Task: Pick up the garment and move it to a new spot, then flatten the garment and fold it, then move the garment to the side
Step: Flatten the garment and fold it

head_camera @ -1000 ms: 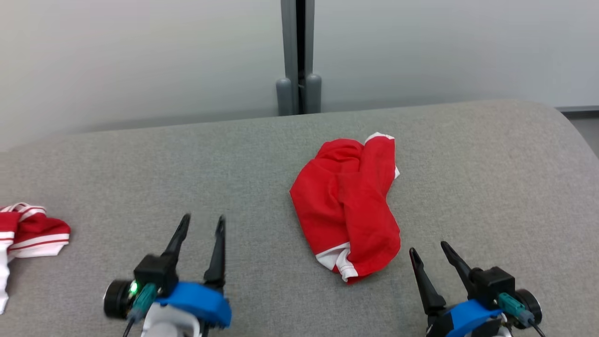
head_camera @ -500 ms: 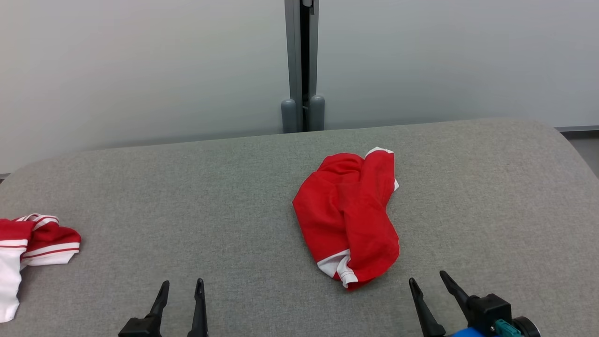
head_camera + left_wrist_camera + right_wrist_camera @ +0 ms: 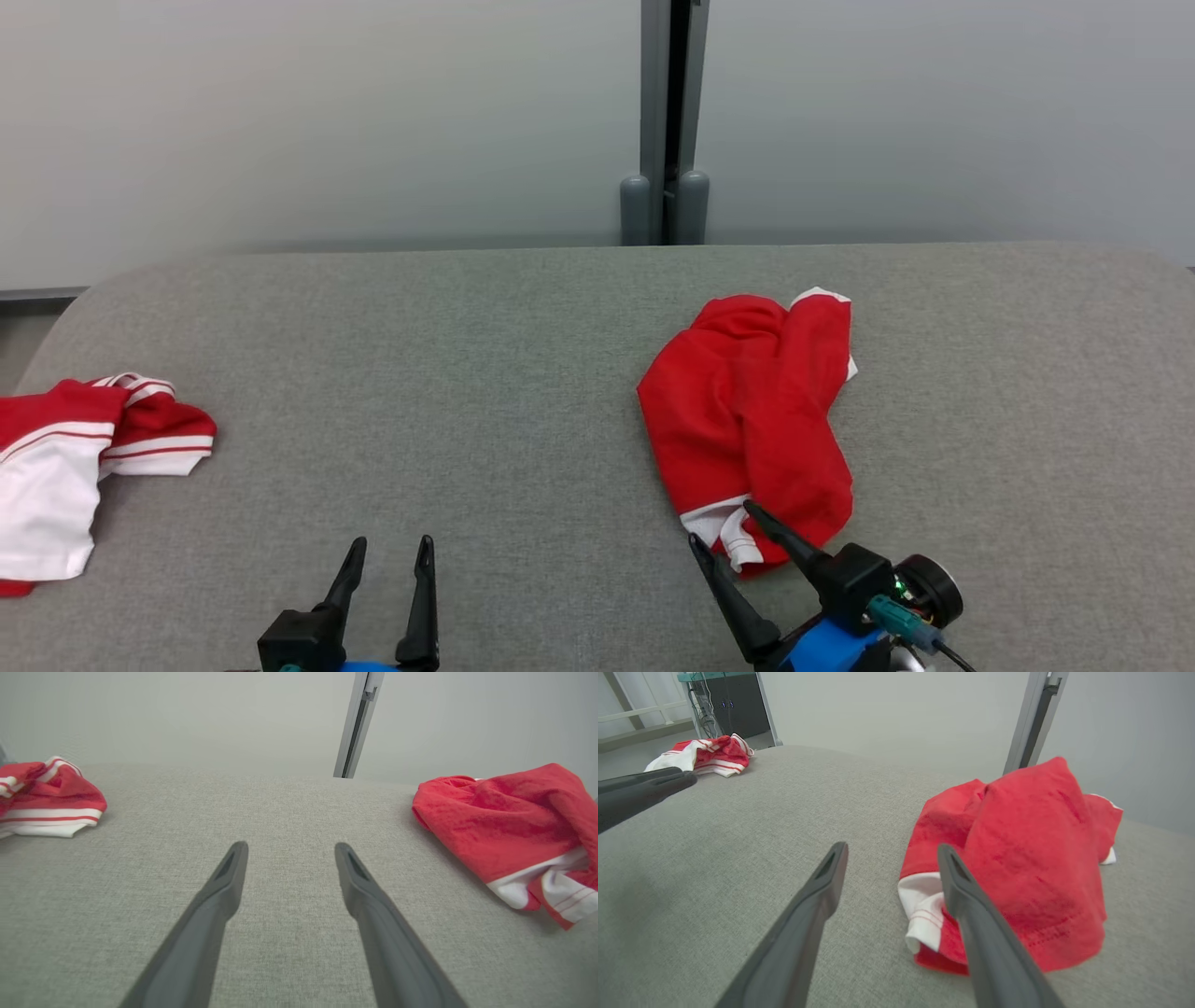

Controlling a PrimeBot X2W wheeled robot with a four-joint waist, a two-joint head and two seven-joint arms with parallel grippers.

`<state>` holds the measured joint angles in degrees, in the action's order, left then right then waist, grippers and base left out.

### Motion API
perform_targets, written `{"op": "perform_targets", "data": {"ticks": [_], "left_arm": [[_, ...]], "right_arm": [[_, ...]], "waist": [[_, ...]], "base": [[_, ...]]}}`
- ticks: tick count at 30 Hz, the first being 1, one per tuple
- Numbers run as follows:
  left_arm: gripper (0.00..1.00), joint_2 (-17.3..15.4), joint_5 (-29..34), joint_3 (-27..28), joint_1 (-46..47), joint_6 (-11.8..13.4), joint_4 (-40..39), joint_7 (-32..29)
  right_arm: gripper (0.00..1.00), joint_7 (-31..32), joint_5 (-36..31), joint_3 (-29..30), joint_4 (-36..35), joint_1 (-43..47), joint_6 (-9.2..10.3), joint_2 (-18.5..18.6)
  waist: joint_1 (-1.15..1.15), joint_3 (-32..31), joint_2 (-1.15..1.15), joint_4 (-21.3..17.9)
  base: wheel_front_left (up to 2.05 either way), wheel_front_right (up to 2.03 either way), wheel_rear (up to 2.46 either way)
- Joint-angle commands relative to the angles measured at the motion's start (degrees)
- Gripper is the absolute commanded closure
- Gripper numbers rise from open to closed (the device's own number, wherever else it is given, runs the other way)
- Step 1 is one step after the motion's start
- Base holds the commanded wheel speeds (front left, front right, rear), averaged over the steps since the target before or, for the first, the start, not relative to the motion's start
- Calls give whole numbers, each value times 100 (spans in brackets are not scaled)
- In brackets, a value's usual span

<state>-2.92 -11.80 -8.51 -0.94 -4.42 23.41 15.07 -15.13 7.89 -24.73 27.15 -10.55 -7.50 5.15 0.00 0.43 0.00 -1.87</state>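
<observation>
The garment [image 3: 756, 411] is a crumpled red piece with a white hem, lying right of centre on the grey fabric table [image 3: 448, 355]. My right gripper [image 3: 723, 525] is open at the garment's near end, one fingertip over the white hem, nothing gripped. In the right wrist view the garment [image 3: 1017, 858] sits ahead and to the right of my right gripper [image 3: 893, 845], its right finger crossing the hem. Open and empty, my left gripper [image 3: 392, 541] hovers over bare table near the front edge. From the left wrist, the left gripper [image 3: 290, 845] points at bare cloth, the garment [image 3: 504, 816] off to the right.
A second red-and-white garment [image 3: 84, 457] lies at the table's left edge, also seen as a bundle [image 3: 46, 798] from the left wrist. A grey post [image 3: 665, 112] stands behind the table against a pale wall. A dark cabinet [image 3: 724, 700] with cables stands beyond the far corner.
The head camera has turned, shifting the whole picture rightward. My right gripper has moved in to the garment's near hem. My left gripper has drawn back toward the front edge.
</observation>
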Motion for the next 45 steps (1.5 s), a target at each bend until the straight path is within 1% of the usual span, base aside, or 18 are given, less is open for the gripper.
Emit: {"op": "perform_targets", "data": {"ticks": [1, 10, 16, 17, 18, 20, 21, 22, 25, 28, 31, 34, 37, 40, 43, 45], "left_arm": [[0, -1, -29, -14, 92, 14, 9, 15], [0, 1, -144, -36, 176, 41, 80, 16], [0, 2, -182, 27, 243, 66, 68, 15], [0, 2, -186, 39, 260, 69, 72, 16], [0, 1, -190, 45, 279, 71, 77, 15], [0, 2, -209, 29, 297, 76, 93, 15], [0, 2, -217, 20, 308, 75, 106, 15], [0, 2, -230, 7, 329, 84, 104, 15], [0, 0, -255, -33, 371, 74, 86, 16], [0, 1, -293, -86, 354, 79, 85, 15], [0, -1, -324, -151, 344, 85, 91, 16], [0, 0, -300, -196, 266, 79, 123, 15], [0, -1, -302, -193, 203, 87, 164, 15], [0, 1, -288, -166, 110, 89, 201, 15], [0, 2, -272, -117, 39, 73, 232, 15], [0, 0, -313, -37, -12, 102, 249, 15]], "right_arm": [[0, -2, 14, -33, 96, -91, 2, 38], [0, -3, -298, 427, 1280, -382, 1, 8], [1, 3, -518, 815, 1783, -459, 2, -7], [7, 5, -569, 917, 1855, -450, 5, -5], [17, 6, -625, 1021, 1942, -437, 5, -8], [58, 20, -702, 1136, 2041, -427, 5, -46], [84, 22, -690, 1148, 1972, -431, 2, -79], [100, 16, -681, 1158, 1847, -433, 1, -101], [100, -4, -675, 1247, 1247, -418, 1, -127], [100, -4, -631, 1339, 586, -344, 1, -65], [100, -4, -561, 1145, -74, -613, 1, 70], [100, -5, -478, 731, -595, -1165, 1, 287], [100, -3, -338, 233, -887, -1935, 1, 438], [100, -4, -171, -151, -1101, -2798, 2, 478], [100, -2, -46, -233, -1196, -3423, 2, 443], [100, -2, 10, -215, -1156, -3618, 2, 441]], "waist": [[0, 74, 0, 106], [0, 344, 0, 463], [0, 502, 0, 495], [0, 516, 0, 490], [0, 529, 0, 482], [0, 544, 0, 462], [0, 549, 0, 451], [0, 551, 0, 439], [0, 524, 0, 410], [0, 444, 0, 449], [0, 336, 0, 540], [0, 208, 0, 672], [0, 85, 0, 849], [0, 11, 0, 1004], [0, -19, 0, 1098], [0, -32, 0, 1111]], "base": [[0, 0, 0], [0, 0, 0], [0, 0, 0], [0, 0, 0], [0, 0, 0], [0, 0, 0], [0, 0, 0], [0, 0, 0], [0, 0, 0], [0, 0, 0], [0, 0, 0], [0, 0, 0], [0, 0, 0], [0, 0, 0], [0, 0, 0], [0, 0, 0]]}}
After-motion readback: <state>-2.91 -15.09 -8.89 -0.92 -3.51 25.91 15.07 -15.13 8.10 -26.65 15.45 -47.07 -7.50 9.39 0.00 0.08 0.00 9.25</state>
